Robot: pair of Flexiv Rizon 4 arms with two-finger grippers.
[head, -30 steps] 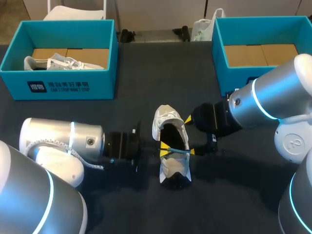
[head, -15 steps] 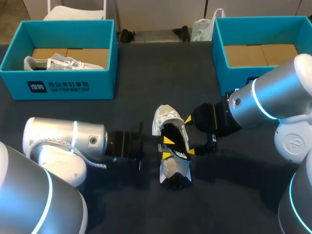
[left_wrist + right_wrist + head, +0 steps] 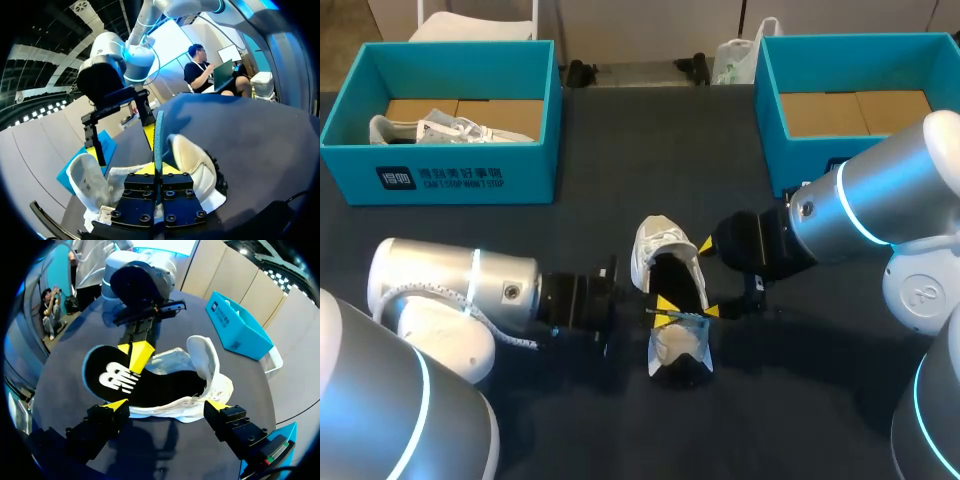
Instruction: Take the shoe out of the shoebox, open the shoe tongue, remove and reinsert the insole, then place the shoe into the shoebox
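Shoe: a white shoe (image 3: 655,250) is laid on the dark table (image 3: 800,400) between the two arms, outside both boxes (everything below is placed from this shoe).
Left gripper: the left gripper (image 3: 663,311) is brought in over the shoe from its left. Its fingers are pressed together, pinching the insole (image 3: 130,380).
Right gripper: the right gripper (image 3: 709,278) is parked at the shoe's right side with its fingers spread wide. In the right wrist view both tips are seen at the shoe's near edge, and the shoe lies ahead of them rather than clamped.
Only in the right wrist view: the insole's black face is shown. One end is out past the shoe's opening and the other is lost in the dark inside.
Only in the left wrist view: the insole is seen edge-on, a thin teal strip standing up from between the fingers, with the right gripper beyond the shoe.
Only in the head view: both boxes are taken in at once, and the insole is reduced to a thin line across the shoe.
Count: two shoes, two boxes, one insole and two grippers.
Boxes: a teal shoebox (image 3: 470,170) is set beyond the shoe to its left, with the second shoe (image 3: 450,128) lying inside. Another teal box (image 3: 770,110) is set beyond the shoe to its right, and only a cardboard floor is seen in it.
Writing: black print is carried on the left box's front and a white logo on the insole's face.
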